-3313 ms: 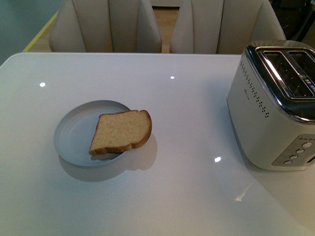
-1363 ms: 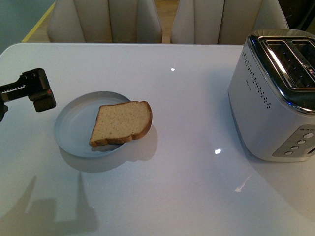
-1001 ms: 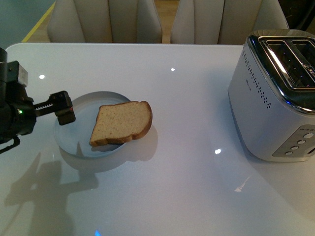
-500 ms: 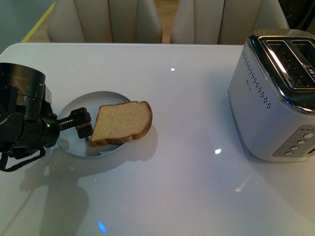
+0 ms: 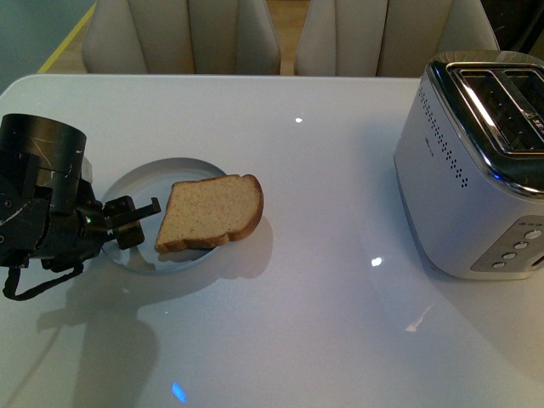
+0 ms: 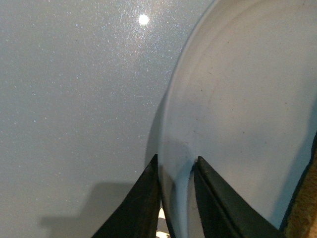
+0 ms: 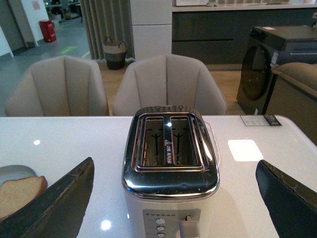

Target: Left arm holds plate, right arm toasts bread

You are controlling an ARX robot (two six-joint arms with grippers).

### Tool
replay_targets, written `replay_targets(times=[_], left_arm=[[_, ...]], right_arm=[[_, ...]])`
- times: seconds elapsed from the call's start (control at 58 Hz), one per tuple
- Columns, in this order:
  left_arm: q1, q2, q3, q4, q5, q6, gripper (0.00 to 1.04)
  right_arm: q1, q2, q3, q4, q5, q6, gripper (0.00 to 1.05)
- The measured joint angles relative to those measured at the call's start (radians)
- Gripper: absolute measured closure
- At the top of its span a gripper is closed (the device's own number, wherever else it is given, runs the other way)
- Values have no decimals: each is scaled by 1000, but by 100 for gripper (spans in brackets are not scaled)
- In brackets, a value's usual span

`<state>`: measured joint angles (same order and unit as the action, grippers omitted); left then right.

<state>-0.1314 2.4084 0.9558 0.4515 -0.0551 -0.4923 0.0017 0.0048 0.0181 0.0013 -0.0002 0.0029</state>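
The pale blue-grey plate (image 5: 166, 181) lies on the white table, left of centre, with the slice of brown bread (image 5: 210, 212) resting across its right side. My left gripper (image 5: 129, 224) reaches in from the left and is shut on the plate's near-left rim. In the left wrist view the plate (image 6: 237, 94) has its rim pinched between the two dark fingers (image 6: 141, 206) of the left gripper (image 6: 176, 168). My right gripper (image 7: 174, 163) is open and holds nothing, facing the toaster (image 7: 171, 171); it is out of the front view. Bread (image 7: 20, 193) shows at that view's edge.
A silver two-slot toaster (image 5: 476, 170) stands at the table's right, slots up, with buttons and a lever on its end face. Two beige chairs (image 5: 187, 34) stand behind the far table edge. Bare tabletop (image 5: 331, 212) lies between plate and toaster.
My left arm came in from the left, crossed over the plate's left side, drew back and lowered onto the near-left rim, where it shut. Bread and toaster have stayed put.
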Motion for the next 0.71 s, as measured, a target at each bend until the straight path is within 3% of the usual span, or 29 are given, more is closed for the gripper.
replay_targets(times=[0.155, 0.38, 0.707], left_arm=[[0, -19, -32, 28, 42, -86, 102], [-17, -58, -121, 76, 106, -184, 102], [-24, -275, -264, 67, 119, -274, 102]], right_arm=[[0, 0, 0, 0, 0, 0, 9], [0, 0, 0, 0, 0, 0, 9], [0, 0, 0, 0, 0, 0, 9]])
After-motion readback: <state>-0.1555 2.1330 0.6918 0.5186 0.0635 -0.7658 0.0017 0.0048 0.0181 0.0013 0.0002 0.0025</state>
